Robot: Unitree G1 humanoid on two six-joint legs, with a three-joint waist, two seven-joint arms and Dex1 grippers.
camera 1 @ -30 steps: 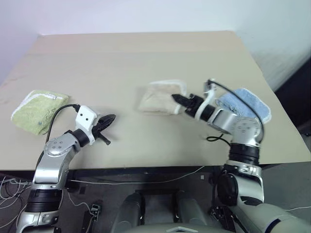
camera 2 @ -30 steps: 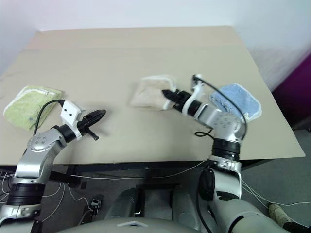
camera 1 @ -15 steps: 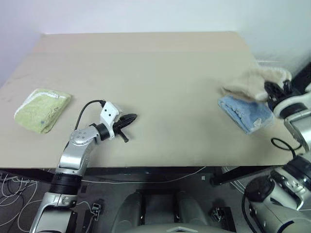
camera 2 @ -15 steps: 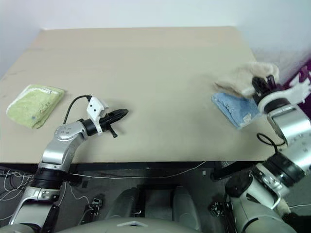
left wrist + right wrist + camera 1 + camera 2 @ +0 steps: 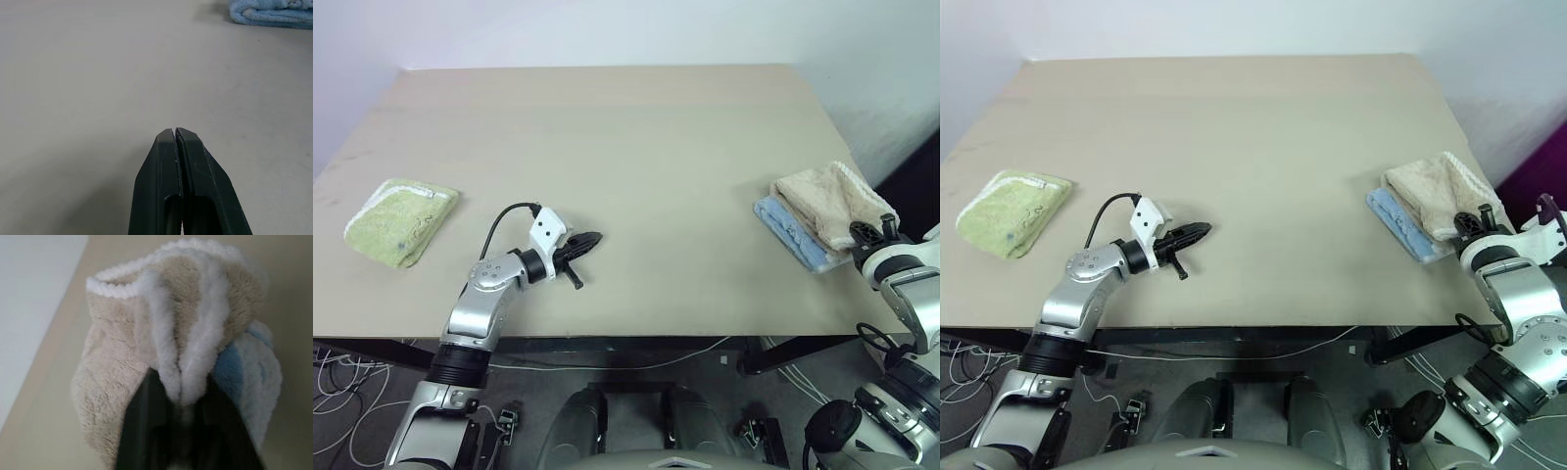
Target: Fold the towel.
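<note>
The towel [image 5: 827,201], beige terry with a white corded hem, lies bunched on top of a light-blue towel [image 5: 788,233] at the table's right edge. My right gripper [image 5: 871,233] sits at the towel's near end. In the right wrist view the white hem [image 5: 182,377] runs down between the two black fingers [image 5: 139,426], which still clasp it. My left gripper [image 5: 592,238] is shut and holds nothing. It hovers over bare tabletop left of centre, pointing toward the right.
A folded light-green towel [image 5: 399,220] lies near the table's left edge. The beige table [image 5: 636,137] drops off just beyond the stacked towels on the right. A black cable [image 5: 499,220] loops off my left wrist.
My right gripper carried the towel from the table's middle to the right edge and set it on the blue towel. My left gripper moved rightward.
</note>
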